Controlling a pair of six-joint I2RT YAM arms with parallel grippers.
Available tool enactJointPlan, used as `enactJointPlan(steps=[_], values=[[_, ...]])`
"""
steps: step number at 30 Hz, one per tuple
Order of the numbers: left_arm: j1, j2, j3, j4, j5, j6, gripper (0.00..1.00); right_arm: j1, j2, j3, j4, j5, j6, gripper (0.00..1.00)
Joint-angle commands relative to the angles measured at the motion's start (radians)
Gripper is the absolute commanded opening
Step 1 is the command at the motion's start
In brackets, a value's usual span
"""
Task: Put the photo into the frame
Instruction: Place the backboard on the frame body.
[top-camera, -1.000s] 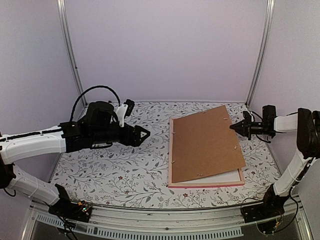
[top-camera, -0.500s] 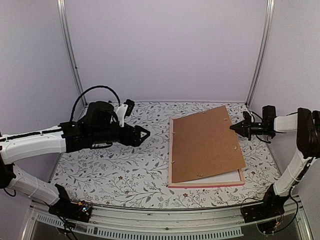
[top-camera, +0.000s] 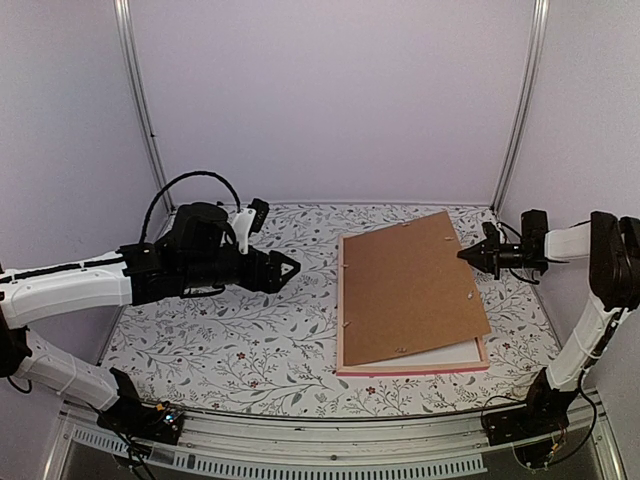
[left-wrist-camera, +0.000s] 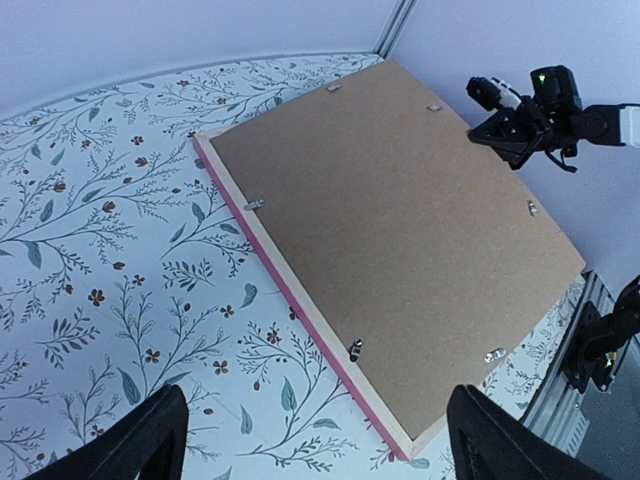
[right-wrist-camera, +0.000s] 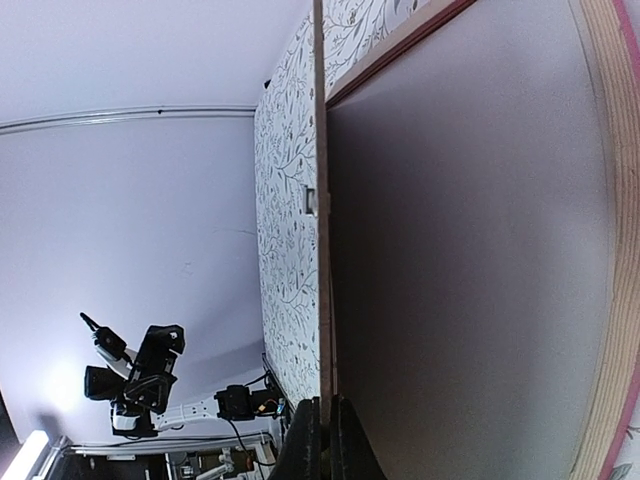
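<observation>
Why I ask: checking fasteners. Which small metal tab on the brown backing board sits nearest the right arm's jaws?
The small metal tab by the brown backing board's far right corner, beside the right gripper; the others sit farther off.

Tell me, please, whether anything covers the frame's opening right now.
Yes: the brown backing board lies askew across the frame and covers most of its opening. The right tool grips the board's right edge.
</observation>
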Motion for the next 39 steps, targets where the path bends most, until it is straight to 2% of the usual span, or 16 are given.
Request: enactJointPlan(steps=[1,11,27,39], values=[[0.013,0.004,-0.004,0.016,0.010,0.011,0.92,0.011,0.032,0.034,-0.035,0.033,-0.049,0.05],[0.014,0.012,-0.005,0.017,0.009,0.015,0.92,0.014,0.036,0.060,-0.120,0.145,-0.113,0.35],[0.015,0.049,0.001,0.018,0.010,0.018,0.92,0.101,0.001,0.098,-0.246,0.446,-0.192,0.60],[0.016,0.075,-0.004,0.027,0.013,0.018,0.92,0.192,-0.036,0.108,-0.308,0.626,-0.225,0.71]])
